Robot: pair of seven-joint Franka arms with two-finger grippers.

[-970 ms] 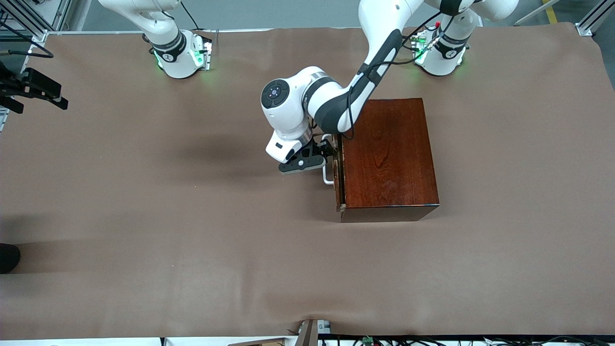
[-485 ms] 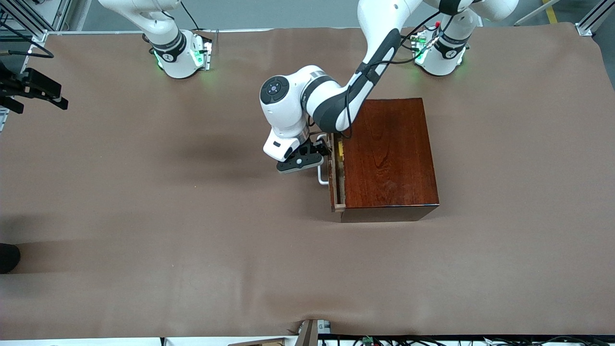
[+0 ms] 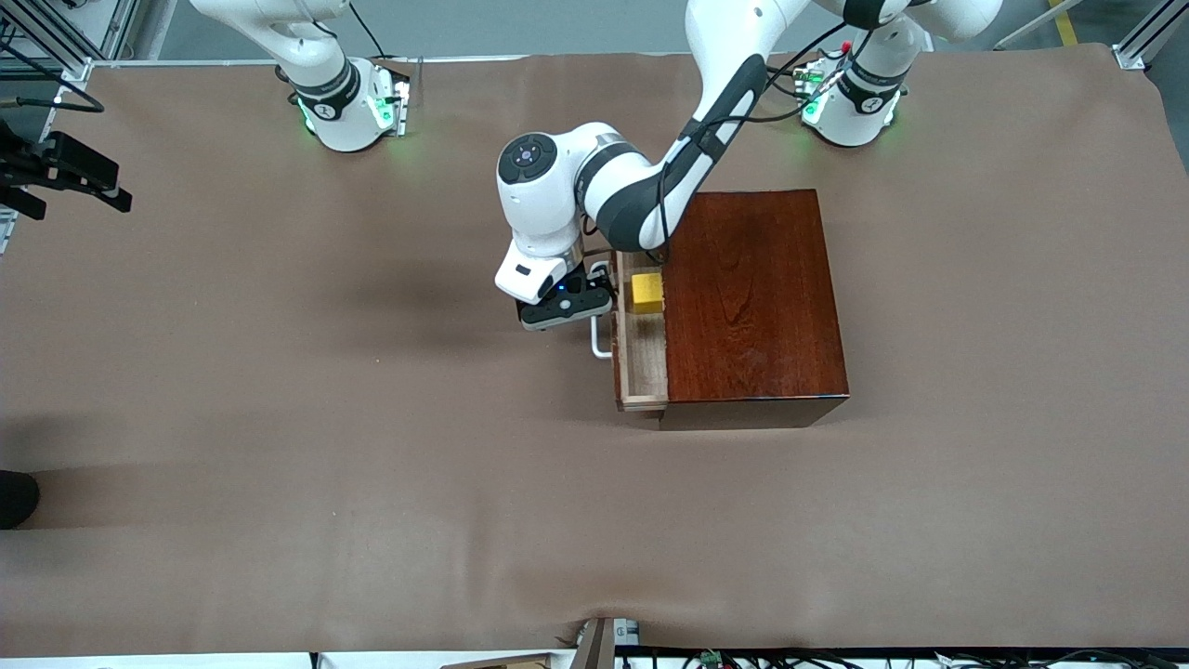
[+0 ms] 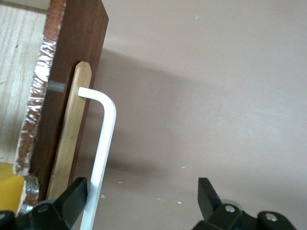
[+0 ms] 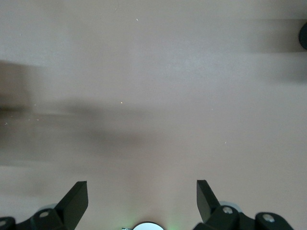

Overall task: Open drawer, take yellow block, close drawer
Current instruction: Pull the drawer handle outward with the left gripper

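Drawer [image 3: 641, 358] of pale wood part-open, yellow block [image 3: 646, 292] inside, left gripper [image 4: 139, 201] and right gripper [image 5: 142, 199] spread.

Both grippers [image 4: 141, 201] [image 5: 141, 201] with fingers apart.

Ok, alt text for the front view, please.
The left gripper, open, hooks one finger inside the white handle of the drawer, which is part-way out of the dark box with the yellow block inside. The right arm waits at its end of the table, gripper open.
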